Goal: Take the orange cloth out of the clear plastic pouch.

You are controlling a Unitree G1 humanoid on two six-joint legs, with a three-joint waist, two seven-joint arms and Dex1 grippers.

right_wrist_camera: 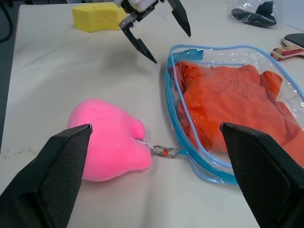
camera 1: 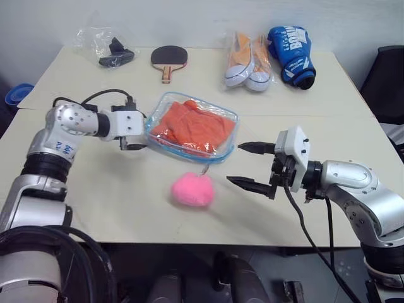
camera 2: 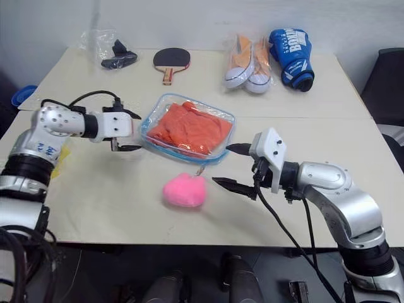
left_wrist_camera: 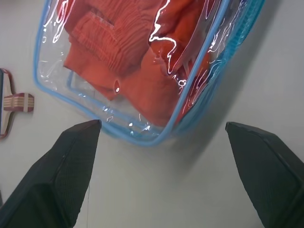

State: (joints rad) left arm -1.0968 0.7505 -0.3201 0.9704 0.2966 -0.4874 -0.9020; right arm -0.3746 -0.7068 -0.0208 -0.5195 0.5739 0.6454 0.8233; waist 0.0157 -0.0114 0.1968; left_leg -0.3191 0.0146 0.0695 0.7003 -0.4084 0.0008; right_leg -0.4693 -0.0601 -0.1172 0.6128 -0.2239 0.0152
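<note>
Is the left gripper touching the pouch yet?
Apart. In the left wrist view, bare table shows between both open fingers of the left gripper and the pouch; the right wrist view shows the same gap.

The clear plastic pouch (camera 1: pixel 222 142), flat and rounded with light blue edging, lay at the centre of the frame, slightly left. The orange cloth (camera 1: pixel 192 126) sat crumpled and folded inside it, filling most of the pouch
</note>
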